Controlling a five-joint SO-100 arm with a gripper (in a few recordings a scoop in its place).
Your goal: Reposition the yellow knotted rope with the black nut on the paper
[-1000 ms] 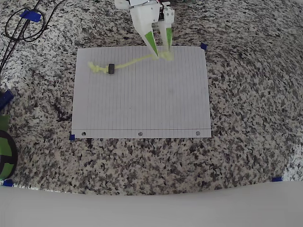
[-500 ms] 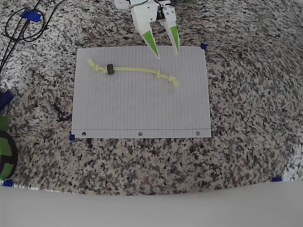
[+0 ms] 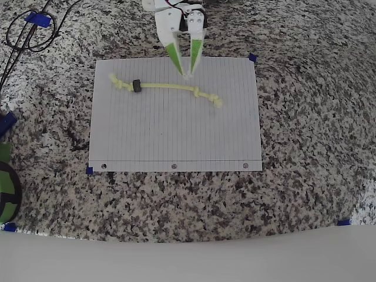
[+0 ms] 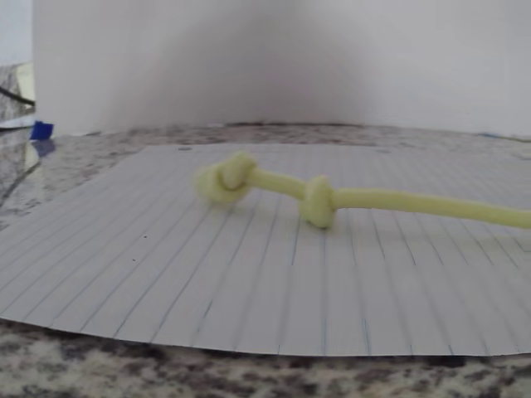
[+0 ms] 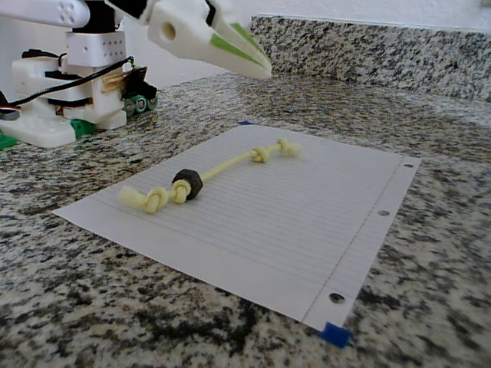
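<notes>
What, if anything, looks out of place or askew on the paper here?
Nothing stands out. The yellow knotted rope lies almost straight on the paper, wholly within its edges, with the black nut threaded near its left end in the overhead view. The gripper hangs above it, holding nothing.

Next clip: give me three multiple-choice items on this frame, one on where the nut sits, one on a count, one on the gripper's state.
1. Where does the black nut sit on the yellow knotted rope in the overhead view?
A. near the left end
B. at the middle
C. off the rope

2. How many punched holes show along the edge of the paper?
A. two
B. three
C. five

3. What state is the gripper in?
A. shut on the rope
B. wide open around the nut
C. nearly closed, holding nothing

Answers: 1 A, the nut is beside the left knot. 2 B, three holes line the paper's lower edge. 3 C, the fingertips almost meet above the rope, which lies free on the paper.
</notes>
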